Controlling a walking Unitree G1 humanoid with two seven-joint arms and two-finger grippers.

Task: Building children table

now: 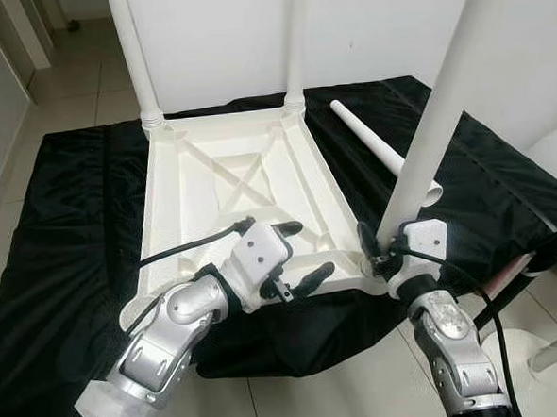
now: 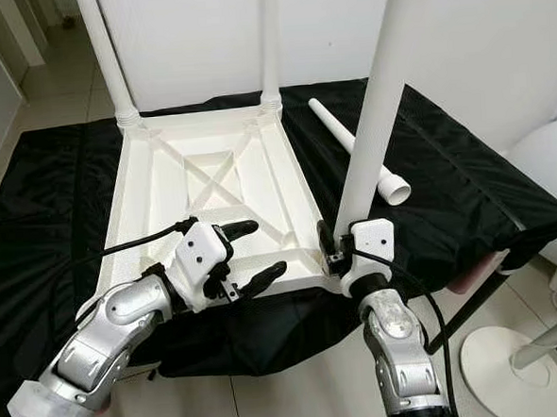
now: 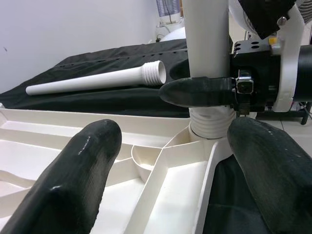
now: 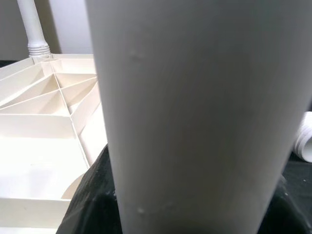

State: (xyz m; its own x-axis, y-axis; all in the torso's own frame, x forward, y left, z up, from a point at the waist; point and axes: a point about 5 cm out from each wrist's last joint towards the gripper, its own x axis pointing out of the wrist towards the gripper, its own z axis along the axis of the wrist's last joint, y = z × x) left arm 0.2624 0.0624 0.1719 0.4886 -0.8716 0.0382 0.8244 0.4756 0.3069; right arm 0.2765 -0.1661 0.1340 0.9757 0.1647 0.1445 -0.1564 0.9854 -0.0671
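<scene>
White plastic tabletop (image 1: 236, 202) lies upside down on a black cloth (image 1: 63, 241), ribbed underside facing up. 2 legs stand upright in the far corner sockets: far left leg (image 1: 134, 57), far right leg (image 1: 293, 47). A 3rd leg (image 1: 438, 114) stands tilted at the near right corner, its threaded base at the socket. Right hand (image 1: 381, 254) is clamped on this leg just above the base; in the left wrist view 1 black finger (image 3: 195, 91) presses across the leg. Left hand (image 1: 296, 255) hovers over the near edge of the tabletop, fingers spread apart, holding nothing, just beside the near right corner. A 4th leg (image 1: 379, 146) lies loose on the cloth, right of the tabletop, behind the held leg. Tiled floor (image 1: 63, 85) around.
</scene>
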